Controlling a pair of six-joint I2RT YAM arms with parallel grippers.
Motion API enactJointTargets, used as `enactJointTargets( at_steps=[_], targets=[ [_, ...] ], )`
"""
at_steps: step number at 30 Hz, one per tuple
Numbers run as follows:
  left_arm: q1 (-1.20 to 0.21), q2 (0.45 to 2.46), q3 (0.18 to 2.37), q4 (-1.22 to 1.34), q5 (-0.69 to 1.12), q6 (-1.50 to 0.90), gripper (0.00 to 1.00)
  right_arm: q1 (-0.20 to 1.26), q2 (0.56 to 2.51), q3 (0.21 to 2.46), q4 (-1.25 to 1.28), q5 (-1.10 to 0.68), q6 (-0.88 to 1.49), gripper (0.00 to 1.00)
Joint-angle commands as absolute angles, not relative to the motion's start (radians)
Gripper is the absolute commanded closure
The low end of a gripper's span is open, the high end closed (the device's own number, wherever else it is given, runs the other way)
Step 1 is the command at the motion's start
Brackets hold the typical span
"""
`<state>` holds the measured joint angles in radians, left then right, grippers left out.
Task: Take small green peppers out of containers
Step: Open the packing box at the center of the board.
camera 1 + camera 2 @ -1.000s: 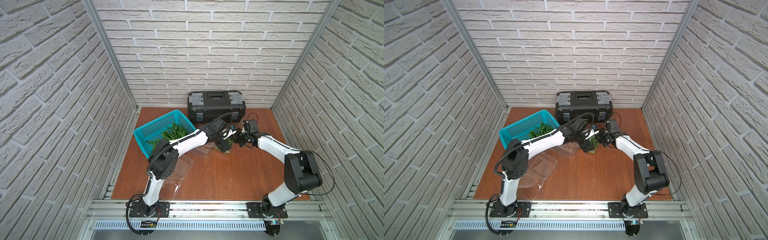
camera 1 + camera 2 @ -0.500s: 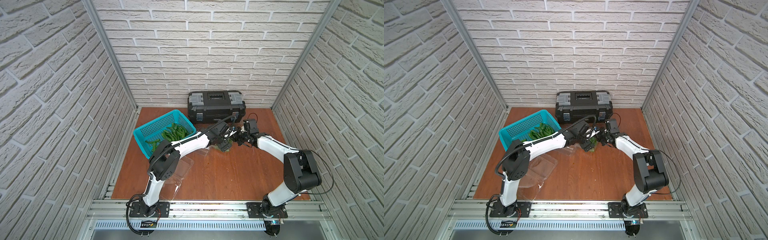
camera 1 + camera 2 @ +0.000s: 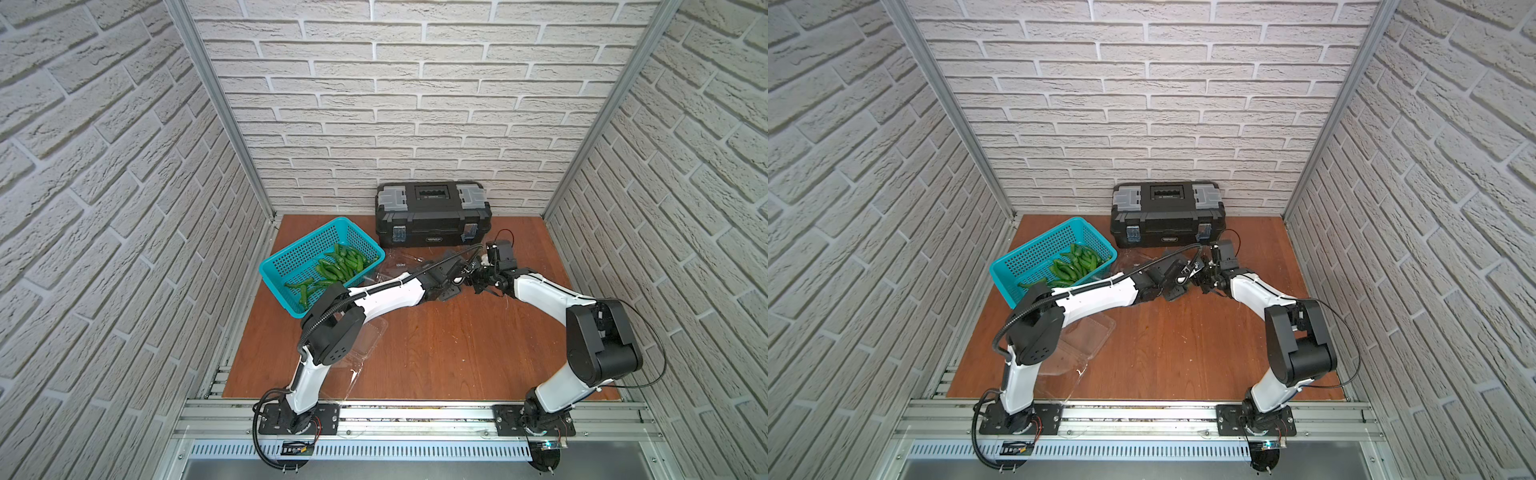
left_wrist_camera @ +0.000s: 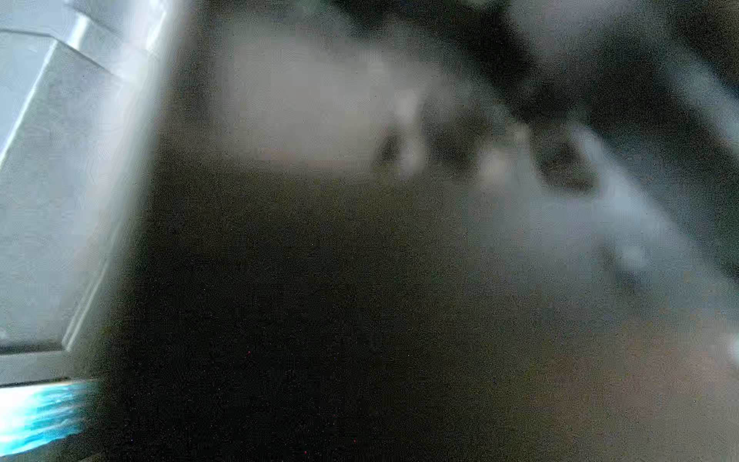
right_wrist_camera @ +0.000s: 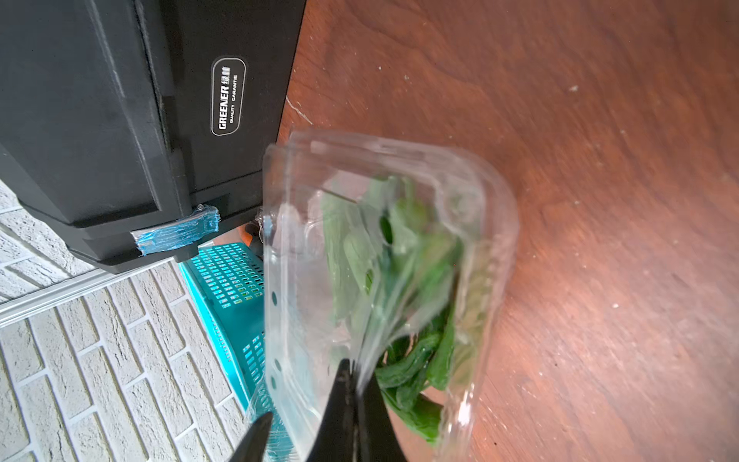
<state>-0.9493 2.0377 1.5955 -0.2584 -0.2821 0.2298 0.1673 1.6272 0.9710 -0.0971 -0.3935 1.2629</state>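
Clearly the right claw [image 5: 354, 376] is pinched together on the rim of a clear clamshell [image 5: 384, 224], which stretches away from its tips. Peppers [image 5: 416, 360] lie inside, just past those tips. The left claw [image 3: 451, 286] sits close opposite; its spread cannot be told.

- A black toolbox [image 3: 432, 216] with grey latches stood just behind the jaws, against the brick wall [image 3: 415, 104].
- A teal perforated basket [image 3: 299, 259] sat near the jaws, to their left.
- The reddish wooden tabletop [image 3: 457, 353] lay beneath them.
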Motion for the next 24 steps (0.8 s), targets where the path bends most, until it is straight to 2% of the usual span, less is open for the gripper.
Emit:
enactJointTargets(
  at_steps=[1, 7, 11, 14, 19, 21, 24],
  targets=[
    [-0.932, 2.037, 1.581, -0.213, -0.357, 0.244, 0.46, 0.181, 1.607, 0.965, -0.156, -0.45, 1.213, 0.94],
    [-0.931, 2.041, 1.58, -0.22, -0.322, 0.235, 0.79, 0.18, 1.594, 0.976, -0.216, -0.421, 1.159, 0.93],
    [-0.927, 2.042, 1.581, -0.221, -0.309, 0.224, 0.93, 0.181, 1.583, 0.99, -0.256, -0.4, 1.117, 0.89],
    [-0.924, 2.042, 1.585, -0.225, -0.302, 0.211, 1.0, 0.181, 1.571, 1.004, -0.293, -0.38, 1.082, 0.79],
    [-0.922, 2.044, 1.586, -0.231, -0.286, 0.201, 1.0, 0.181, 1.543, 1.036, -0.351, -0.353, 1.014, 0.6],
    [-0.92, 2.045, 1.588, -0.233, -0.281, 0.195, 1.0, 0.181, 1.529, 1.049, -0.374, -0.341, 0.984, 0.56],
    [-0.917, 2.046, 1.595, -0.24, -0.269, 0.183, 1.0, 0.181, 1.502, 1.057, -0.405, -0.321, 0.938, 0.54]
  ],
)
